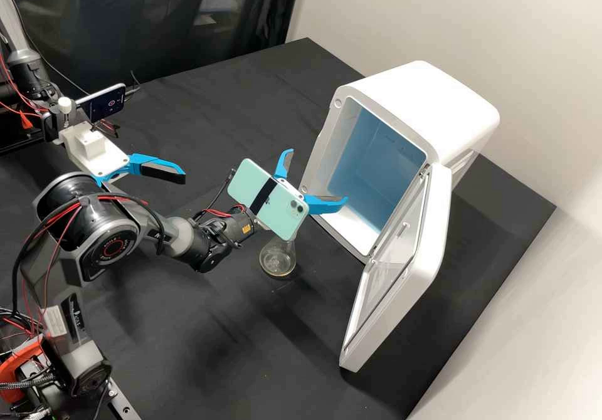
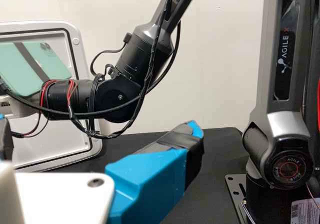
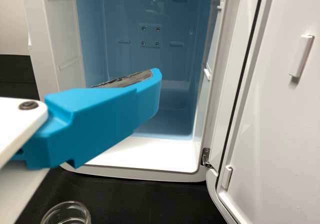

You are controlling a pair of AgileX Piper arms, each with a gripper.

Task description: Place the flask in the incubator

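Incubator point(image 1: 439, 113) sits by the counter's point(image 1: 219, 345) far right edge. Its door point(image 1: 392, 263) is swung wide open and the blue-lined chamber faces the arms. Flask point(image 1: 278, 258): clear glass, upright on the counter just in front of the opening, outside the chamber. Can't tell if anything's in it. Counter is black, with a white wall past its right edge and a dark curtain behind the far edge. Right gripper point(image 1: 318, 176) hangs above and just beyond the flask, level with the chamber mouth, jaws spread wide, gripping nothing. A mint phone point(image 1: 266, 197) is strapped to its wrist. Left gripper point(image 1: 170, 169) is in the air over the counter's left part, well apart from the flask, jaws open, holding nothing.
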